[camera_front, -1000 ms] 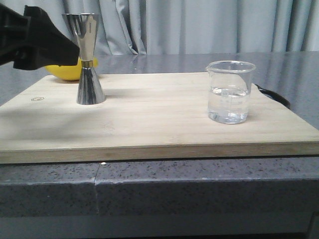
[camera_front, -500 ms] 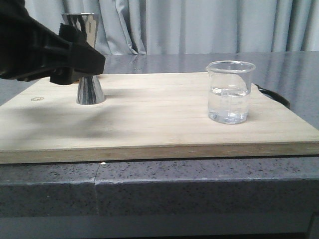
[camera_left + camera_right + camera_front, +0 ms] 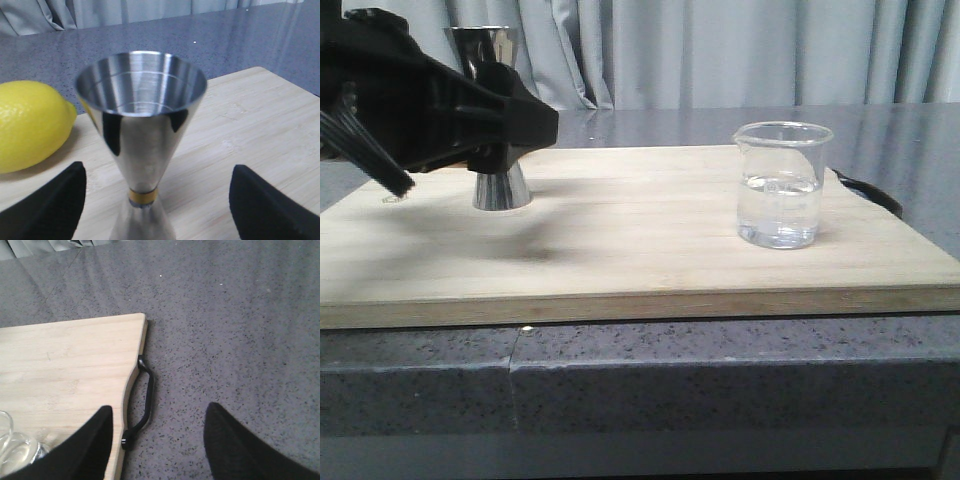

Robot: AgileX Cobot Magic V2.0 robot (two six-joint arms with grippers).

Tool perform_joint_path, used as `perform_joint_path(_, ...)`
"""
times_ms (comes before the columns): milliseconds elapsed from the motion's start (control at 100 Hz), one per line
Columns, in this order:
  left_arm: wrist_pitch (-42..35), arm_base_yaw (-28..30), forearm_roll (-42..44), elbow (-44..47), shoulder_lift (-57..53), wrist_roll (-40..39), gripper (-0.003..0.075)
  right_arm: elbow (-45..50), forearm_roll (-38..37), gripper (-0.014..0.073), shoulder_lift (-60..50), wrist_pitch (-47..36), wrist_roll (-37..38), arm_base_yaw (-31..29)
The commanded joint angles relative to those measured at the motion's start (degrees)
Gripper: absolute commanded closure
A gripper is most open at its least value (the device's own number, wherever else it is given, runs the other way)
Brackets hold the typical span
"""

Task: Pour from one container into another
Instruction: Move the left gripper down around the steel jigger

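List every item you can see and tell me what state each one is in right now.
Glass beaker: upright on the cutting board, partly filled with clear liquid.
Steel jigger: upright, top cup empty.
Left gripper: open, fingers either side of the jigger's waist, not touching it.
Right gripper: open, holding nothing.
Lemon: whole, lying beside the jigger.
Cutting board: flat on the counter.

- The left pincer [image 3: 535, 125] is showing as a matte black body, broad at the back and narrowing to a blunt, rounded nose.
- A bundle of thin dark cables [image 3: 365, 150] is hanging at its rear.
- Through the left wrist camera, its fingers [image 3: 47, 210] are appearing as two plain black wedges with smooth rounded edges.
- The right pincer [image 3: 157, 450] is showing only two black rounded fingers [image 3: 75, 450], unmarked and screwless.
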Motion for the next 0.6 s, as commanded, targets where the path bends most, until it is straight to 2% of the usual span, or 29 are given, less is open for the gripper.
perform_joint_path(0, -6.55, -0.52, 2.27, -1.84, -0.03, -2.52, 0.0173, -1.46, 0.14, 0.0228, 0.21, -4.74, -0.64, 0.02)
perform_joint_path(220, -7.50, -0.52, 2.39, -3.27, 1.92, -2.67, 0.0185, -1.46, 0.14, 0.0228, 0.21, -4.87, -0.64, 0.02)
perform_joint_path(460, -8.24, -0.52, 2.39, -3.87, 2.02, -2.67, 0.0342, -1.46, 0.14, 0.0228, 0.21, -4.87, -0.64, 0.02)
perform_joint_path(590, -8.24, -0.52, 2.39, -3.87, 2.02, -2.67, 0.0402, -1.46, 0.14, 0.0228, 0.21, -4.87, -0.64, 0.02)
